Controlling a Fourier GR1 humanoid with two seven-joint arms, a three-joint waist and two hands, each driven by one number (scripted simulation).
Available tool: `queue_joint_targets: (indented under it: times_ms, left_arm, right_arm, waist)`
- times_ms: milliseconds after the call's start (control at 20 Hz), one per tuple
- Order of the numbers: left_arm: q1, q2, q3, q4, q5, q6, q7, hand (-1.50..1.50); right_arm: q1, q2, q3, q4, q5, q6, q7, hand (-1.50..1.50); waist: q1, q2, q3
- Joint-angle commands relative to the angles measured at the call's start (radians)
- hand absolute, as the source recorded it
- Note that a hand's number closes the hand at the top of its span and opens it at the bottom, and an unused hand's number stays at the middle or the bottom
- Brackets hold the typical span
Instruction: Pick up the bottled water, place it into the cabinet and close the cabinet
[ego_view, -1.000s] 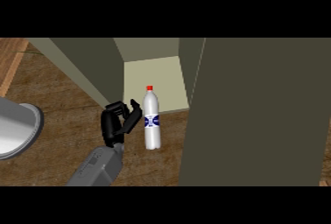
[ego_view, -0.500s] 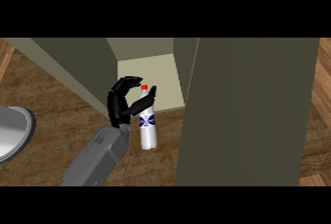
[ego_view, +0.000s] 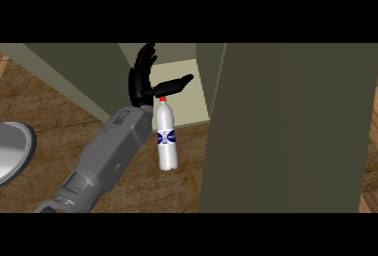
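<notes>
The biggest thing I see is the cabinet door (ego_view: 284, 125), a wide dark olive panel that fills the right half of my view from top to bottom. Behind its left edge is the cabinet (ego_view: 186, 87), whose pale inner floor shows as a light patch, with a dark side wall running down to the left. Under everything lies the wooden counter (ego_view: 52, 105). At the left edge, a part of a round grey plate (ego_view: 11, 152) rests on the wood.

My left forearm comes up from the lower left, and my left hand (ego_view: 142, 82) is above the bottle, in front of the cabinet opening. Its fingers are straight and point upward, the thumb stretches out to the right, and the hand holds nothing.

The bottled water (ego_view: 166, 135), white with a red cap and a blue label, is just beside my wrist, at the front edge of the cabinet floor. Its cap is right under my thumb; I cannot tell if they touch.
</notes>
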Motion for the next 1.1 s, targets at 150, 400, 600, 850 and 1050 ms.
queue_joint_targets:
  times_ms: [150,400,600,850,1050]
  left_arm:
    - [-0.109,-0.023,0.009,0.180,-0.034,-0.075,-0.074,-1.50]
    - [-0.176,-0.045,-0.035,0.256,-0.087,-0.157,-0.111,-1.50]
    - [-0.222,-0.065,0.017,0.277,-0.062,-0.188,-0.189,1.50]
    - [-0.245,-0.070,0.049,0.313,-0.027,-0.258,-0.239,1.50]
    - [-0.203,-0.070,0.038,0.314,0.016,-0.290,-0.297,1.50]
  right_arm:
    - [-0.004,-0.022,-0.029,-0.001,-0.025,0.018,0.002,-1.50]
    - [0.000,-0.013,-0.020,-0.010,-0.003,0.019,-0.002,-1.50]
    - [0.019,-0.014,-0.044,0.000,-0.017,0.023,0.003,-1.50]
    - [0.042,-0.008,-0.072,-0.029,-0.025,0.017,0.011,-1.50]
    - [0.049,-0.044,-0.093,-0.045,-0.079,0.051,0.036,-1.50]
  waist:
    - [0.007,0.004,-0.001]
    - [0.017,0.002,0.000]
    - [0.040,-0.007,0.000]
    - [0.062,-0.020,0.001]
    - [0.050,-0.026,0.001]
